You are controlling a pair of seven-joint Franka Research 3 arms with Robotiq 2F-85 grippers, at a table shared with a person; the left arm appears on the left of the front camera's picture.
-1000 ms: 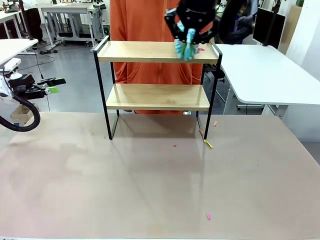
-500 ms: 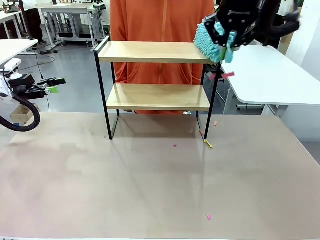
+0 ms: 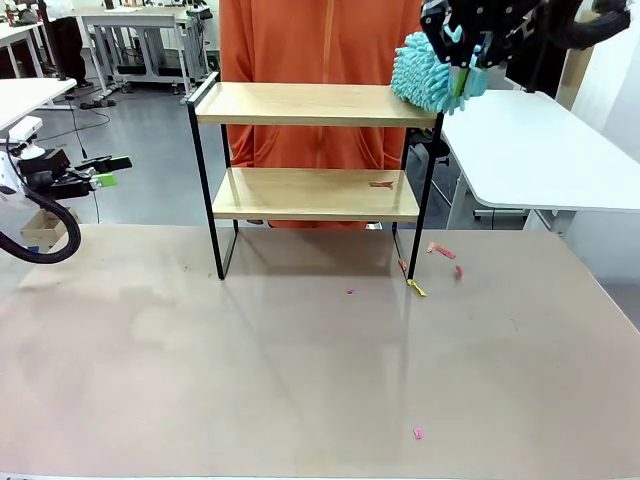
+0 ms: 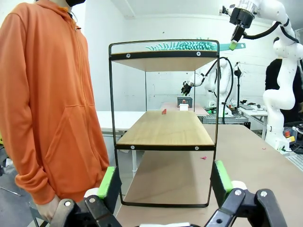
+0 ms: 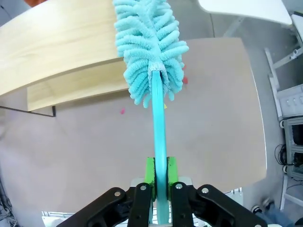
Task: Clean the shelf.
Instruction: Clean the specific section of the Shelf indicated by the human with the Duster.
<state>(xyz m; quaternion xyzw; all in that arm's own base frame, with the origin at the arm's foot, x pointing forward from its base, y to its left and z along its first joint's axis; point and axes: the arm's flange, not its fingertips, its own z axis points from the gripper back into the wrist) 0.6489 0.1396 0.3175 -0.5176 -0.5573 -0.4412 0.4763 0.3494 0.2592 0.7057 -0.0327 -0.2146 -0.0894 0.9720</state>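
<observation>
I see the shelf (image 3: pixel 300 192) standing upright near the far edge of the desk (image 3: pixel 300 380), with a person in an orange hoodie (image 3: pixel 300 40) just behind it. My right tool (image 3: pixel 465 60) is up at the shelf's right end, its pads pressed together on the flat handle of a turquoise microfibre duster (image 3: pixel 425 72). In the right wrist view the handle runs straight up from between the green pads of the right tool (image 5: pixel 160 170) to the fluffy head of the duster (image 5: pixel 149 42), which lies over the end of the top board. From the left wrist view the head stretches along the top board's upper face; I cannot tell whether it presses on the wood.

My left tool (image 4: pixel 164 179) sits off the desk's left side, fingers spread wide and holding nothing, aimed at the end of the shelf (image 4: pixel 165 127).

A small reddish scrap (image 3: pixel 380 184) lies on the lower board near its right end. Pink bits (image 3: pixel 441 251) lie on the desk just right of the shelf's right leg, a yellow bit (image 3: pixel 416 288) is at that leg's foot, and another pink speck (image 3: pixel 417 433) lies near my edge.
</observation>
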